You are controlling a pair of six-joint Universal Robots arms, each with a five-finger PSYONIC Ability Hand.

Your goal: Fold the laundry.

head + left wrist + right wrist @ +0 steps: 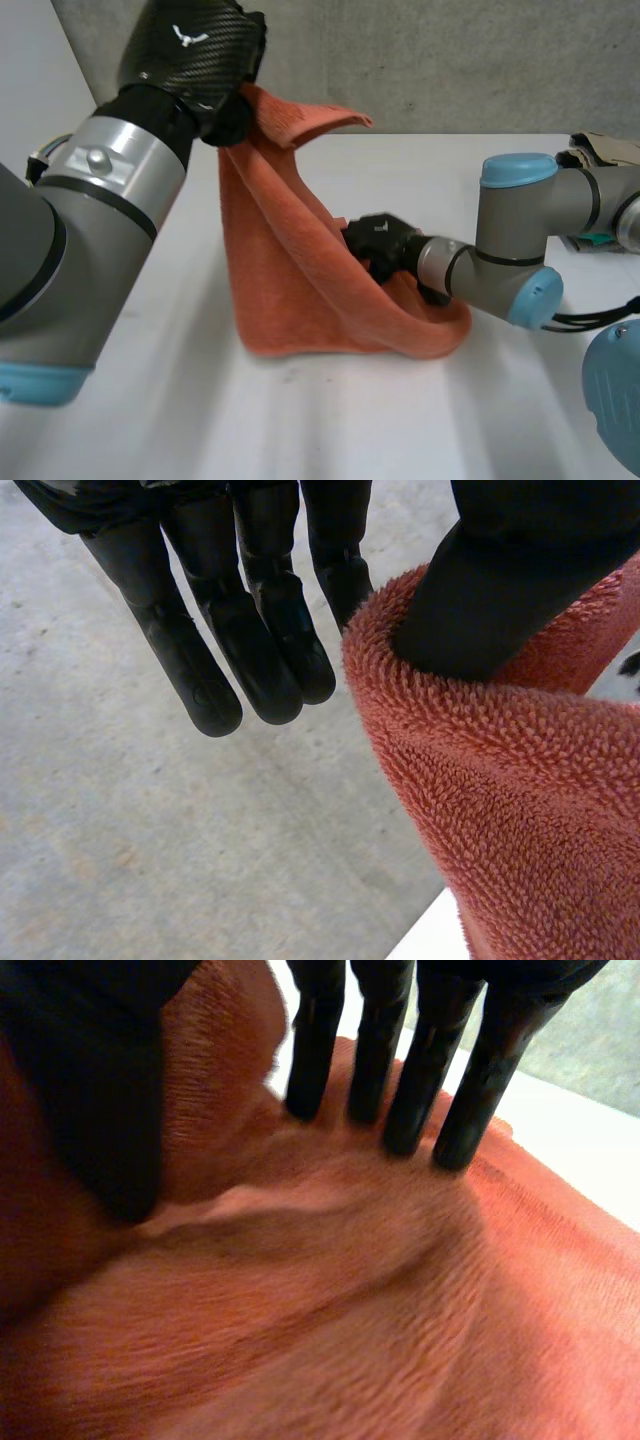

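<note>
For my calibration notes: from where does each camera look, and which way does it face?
Head view: behind and between the arms, facing down at the white table; both arms show.
Left wrist view: on the left wrist, along the left hand pinching the orange terry-cloth towel.
Right wrist view: on the right wrist, along the right hand pressing the towel.
All share the towel.

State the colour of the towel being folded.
Plain orange-red; the towel shows best in the head view.

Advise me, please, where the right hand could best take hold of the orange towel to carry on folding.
Likely its free upper corner, coming from the robot's right side: the left hand holds the orange towel up by the neighbouring edge, so this flap juts out midair, open to a pinch.
</note>
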